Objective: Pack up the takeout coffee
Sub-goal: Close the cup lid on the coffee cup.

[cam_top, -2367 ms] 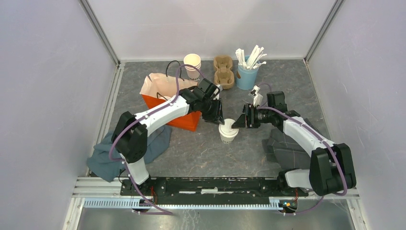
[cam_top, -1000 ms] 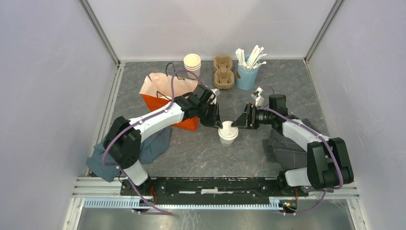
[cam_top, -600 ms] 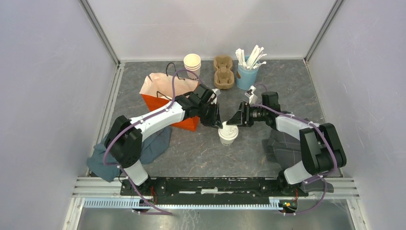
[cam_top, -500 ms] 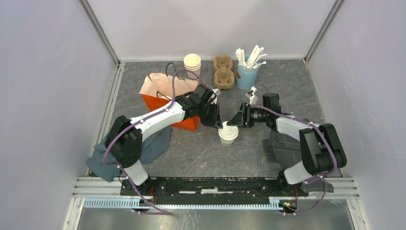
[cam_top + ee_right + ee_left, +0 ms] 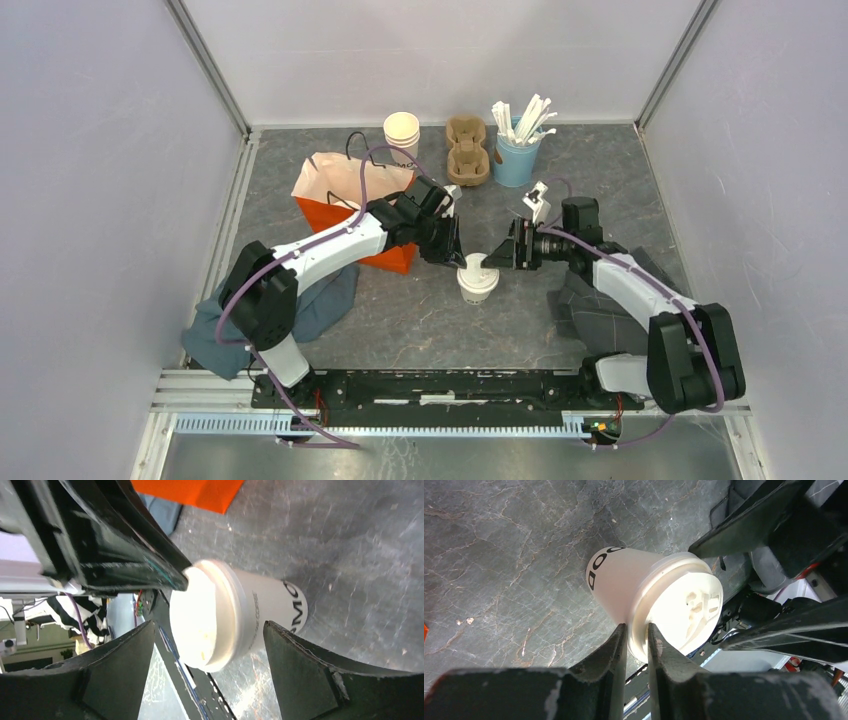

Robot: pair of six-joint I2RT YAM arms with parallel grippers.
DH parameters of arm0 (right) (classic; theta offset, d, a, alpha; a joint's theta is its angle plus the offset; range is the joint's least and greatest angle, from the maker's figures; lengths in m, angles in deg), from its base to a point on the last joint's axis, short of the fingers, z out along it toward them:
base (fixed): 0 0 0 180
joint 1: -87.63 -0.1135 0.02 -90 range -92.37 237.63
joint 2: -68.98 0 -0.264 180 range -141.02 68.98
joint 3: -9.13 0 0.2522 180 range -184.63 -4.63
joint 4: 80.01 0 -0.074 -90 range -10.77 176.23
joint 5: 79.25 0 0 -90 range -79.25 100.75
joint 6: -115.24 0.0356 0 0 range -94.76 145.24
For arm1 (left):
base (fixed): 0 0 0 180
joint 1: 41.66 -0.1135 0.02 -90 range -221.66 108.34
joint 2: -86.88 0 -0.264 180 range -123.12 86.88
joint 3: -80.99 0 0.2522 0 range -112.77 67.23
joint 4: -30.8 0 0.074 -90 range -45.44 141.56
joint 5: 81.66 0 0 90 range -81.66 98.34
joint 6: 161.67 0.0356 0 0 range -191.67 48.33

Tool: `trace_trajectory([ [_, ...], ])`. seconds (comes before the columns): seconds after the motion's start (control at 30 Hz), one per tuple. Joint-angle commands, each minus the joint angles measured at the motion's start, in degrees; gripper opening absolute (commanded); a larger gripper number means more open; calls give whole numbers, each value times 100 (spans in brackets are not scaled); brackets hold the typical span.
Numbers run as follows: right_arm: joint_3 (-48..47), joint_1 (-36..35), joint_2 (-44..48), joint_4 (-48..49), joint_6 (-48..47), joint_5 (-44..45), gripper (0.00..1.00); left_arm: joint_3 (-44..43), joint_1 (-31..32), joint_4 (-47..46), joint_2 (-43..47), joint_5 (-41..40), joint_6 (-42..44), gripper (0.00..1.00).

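Packing is only beginning: lidded cup (image 5: 477, 277) is standing on the table (image 5: 420, 325), outside the orange bag (image 5: 330, 180). Left gripper (image 5: 636, 630), nearly closed, is pinching its lid rim; right gripper (image 5: 500, 257) is gaping wide, flanking the cup and gripping nothing.

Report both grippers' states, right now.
Left gripper: closed, pinching the lid rim of the lidded cup.
Right gripper: open, jaws either side of that cup, not gripping.
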Motion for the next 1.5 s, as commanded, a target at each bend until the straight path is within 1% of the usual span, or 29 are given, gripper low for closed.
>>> trace_trajectory([
  [0.0, 635, -33, 65, 366, -39, -77, 84, 151, 60, 536, -219, -374, 270, 26],
  [0.1, 822, -30, -280, 290, -422, 339, 79, 165, 64, 573, -245, -396, 304, 26],
  [0.13, 770, -32, -335, 173, -528, 369, 77, 161, 63, 603, -254, -411, 321, 26],
  [0.2, 503, -37, -181, -58, -590, 441, 76, 152, 63, 623, -259, -394, 327, 26],
  [0.27, 14, -36, 44, -548, -770, 648, 79, 129, 58, 627, -257, -393, 323, 25],
  [0.4, -1151, -153, 115, -2071, -1551, 1137, 83, 44, 68, 625, -279, -371, 301, 25],
  [0.53, -2257, -859, -42, -3318, -2360, 2262, 87, 20, 73, 623, -266, -379, 310, 25],
  [0.6, -2734, -1354, -190, -3744, -2667, 3040, 90, 26, 68, 624, -257, -378, 301, 25],
  [0.67, -3046, -1731, -329, -3991, -2867, 3531, 94, 51, 73, 592, -248, -367, 286, 25],
  [0.7, -3120, -1857, -369, -4040, -2923, 3685, 97, 61, 73, 574, -248, -359, 284, 25],
  [0.83, -3214, -2167, -407, -4021, -3052, 4039, 98, 100, 73, 538, -257, -356, 251, 25],
  [0.97, -3007, -2345, -385, -3770, -3170, 3921, 98, 160, 68, 475, -226, -339, 189, 25],
  [1.03, -2758, -2348, -311, -3581, -3104, 3787, 98, 118, 70, 482, -199, -316, 166, 28],
  [1.07, -2646, -2351, -271, -3455, -3035, 3726, 98, 64, 68, 510, -178, -308, 150, 30],
  [1.2, -2300, -2231, -113, -3165, -2637, 3646, 98, -319, 73, 698, -90, -310, 127, 48],
  [1.3, -1996, -1863, 78, -2789, -2290, 3051, 98, -576, 72, 798, 20, -329, 110, 61],
  [1.37, -1779, -1553, 227, -2505, -2066, 2550, 98, -686, 72, 870, 113, -331, 92, 66],
  [1.47, -1525, -1176, 371, -2193, -1849, 1895, 98, -648, 73, 868, 297, -257, 21, 71],
])
